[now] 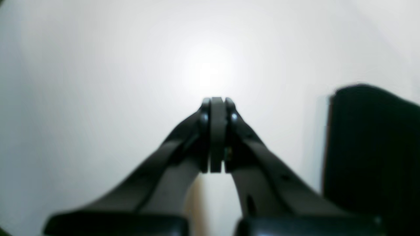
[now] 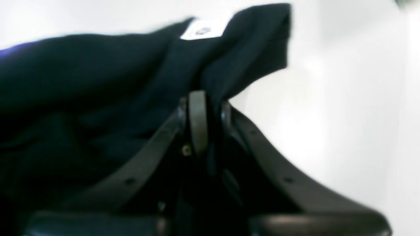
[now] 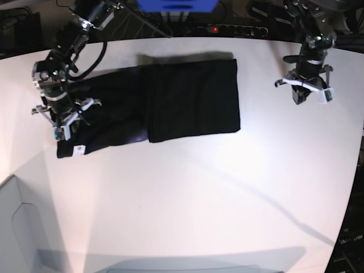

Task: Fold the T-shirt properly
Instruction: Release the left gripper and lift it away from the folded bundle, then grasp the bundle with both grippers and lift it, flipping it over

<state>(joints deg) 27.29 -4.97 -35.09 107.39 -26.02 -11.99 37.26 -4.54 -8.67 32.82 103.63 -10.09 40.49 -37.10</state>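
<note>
The black T-shirt (image 3: 187,96) lies on the white table (image 3: 187,199), its right part folded into a neat rectangle and its left part looser. A small white label (image 3: 78,150) shows at its lower left corner. My right gripper (image 3: 63,134) stands at the shirt's left edge, and in the right wrist view a fold of the T-shirt (image 2: 82,72) near the label (image 2: 203,29) is pinched in the right gripper (image 2: 210,98). My left gripper (image 3: 300,98) hangs over bare table to the right of the shirt. The left gripper (image 1: 216,100) is shut and holds nothing.
A blue object (image 3: 176,4) and a power strip (image 3: 227,27) sit beyond the table's far edge. A pale box (image 3: 17,227) stands at the lower left. A blurred black shape (image 1: 370,147) fills the right edge of the left wrist view.
</note>
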